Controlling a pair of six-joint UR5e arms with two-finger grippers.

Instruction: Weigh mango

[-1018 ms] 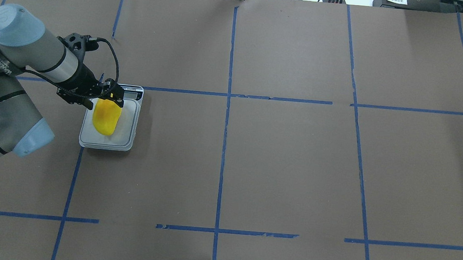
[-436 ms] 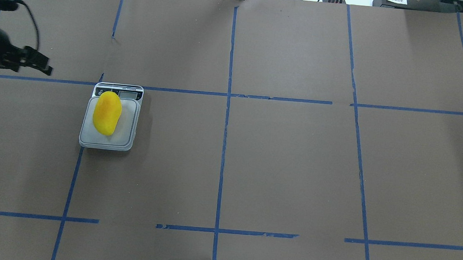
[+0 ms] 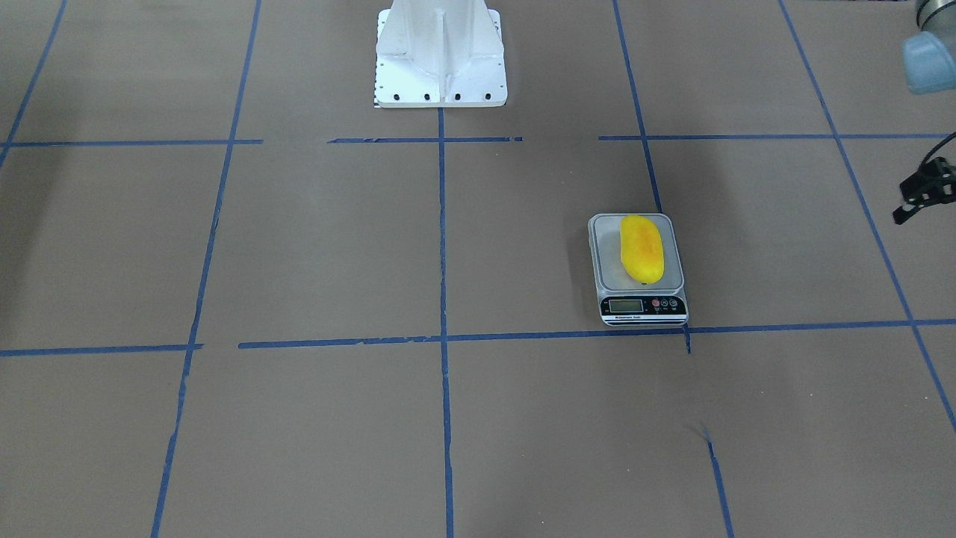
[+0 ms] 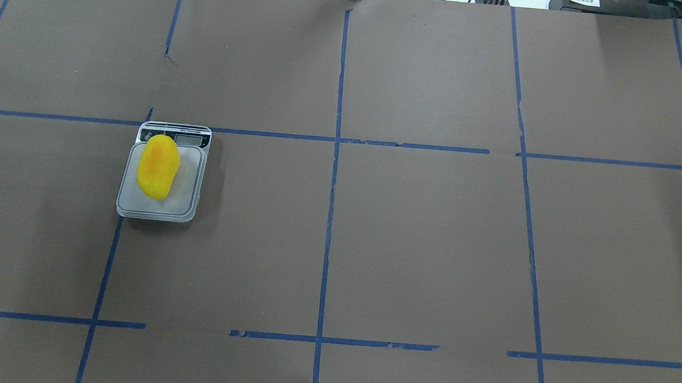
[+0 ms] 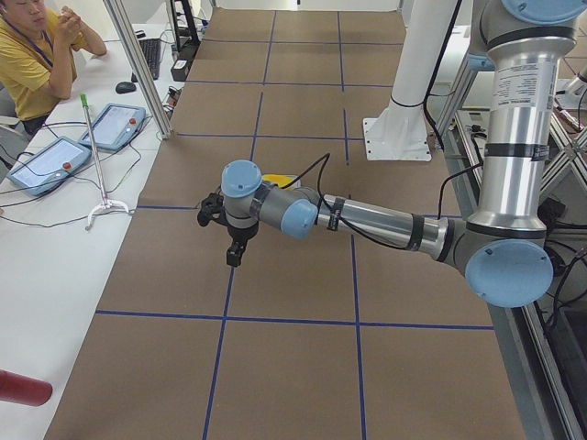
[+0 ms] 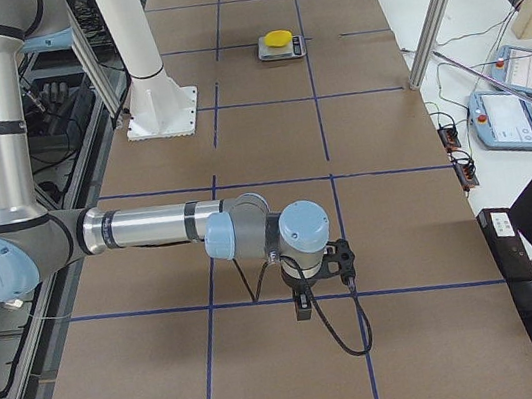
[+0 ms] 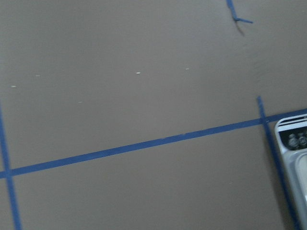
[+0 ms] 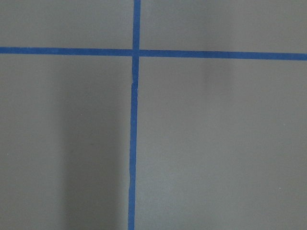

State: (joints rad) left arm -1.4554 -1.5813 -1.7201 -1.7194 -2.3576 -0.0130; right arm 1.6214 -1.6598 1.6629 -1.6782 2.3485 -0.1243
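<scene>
Worktop [image 4: 434, 241]: brown paper, gridded with blue tape [image 4: 330, 215].
Scale [image 4: 188, 188]: we find it in the robot's left half, its display [image 4: 188, 139] at the end away from the robot, against a tape line.
Mango [image 4: 158, 167]: lies lengthwise on the scale's platform, toward its left side, nothing gripping it.
Left tool [image 5: 234, 259]: hangs over bare worktop, well apart from the scale; we cannot tell whether it is released or clenched.
Right tool [image 6: 303, 307]: points down near a tape crossing, far from the scale; seen in a side view only, so we cannot tell its state.
</scene>
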